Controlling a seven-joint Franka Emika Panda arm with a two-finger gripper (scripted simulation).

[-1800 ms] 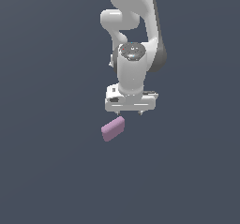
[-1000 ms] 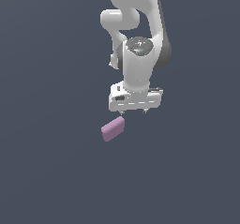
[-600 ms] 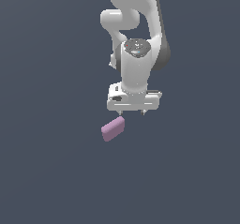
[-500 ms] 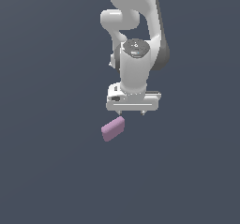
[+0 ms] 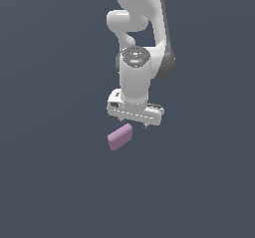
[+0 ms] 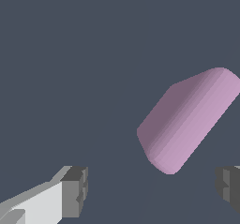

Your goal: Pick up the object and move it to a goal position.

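Plainly, the chief risk here is a bad closing on the object (image 5: 120,136); the pale pink-purple block lies skewed to the line between the fingertips, so if the gripper (image 5: 134,122) descends as it stands, one fingertip may land on the block's rounded end or push it aside instead of straddling it; a grip taken across a corner would likely twist the block or let it slip out on the lift; the surface shows no edges or corners in either view, only a uniform dark grey field, so the block can be placed only against the arm; no goal marker is visible, so where the carry must end cannot be told

In the exterior view, from left to right: the block sits below the gripper and a little toward the exterior view's left of it, close by but apart from it, its long axis rising toward the exterior view's right; then comes the white hand with two short fingertips pointing down

In the wrist view the fingers (image 6: 75,191) stand wide apart, holding nothing; the block (image 6: 190,120) lies ahead of the gap and off-centre, nearer the other dark pad (image 6: 229,186), not yet between them
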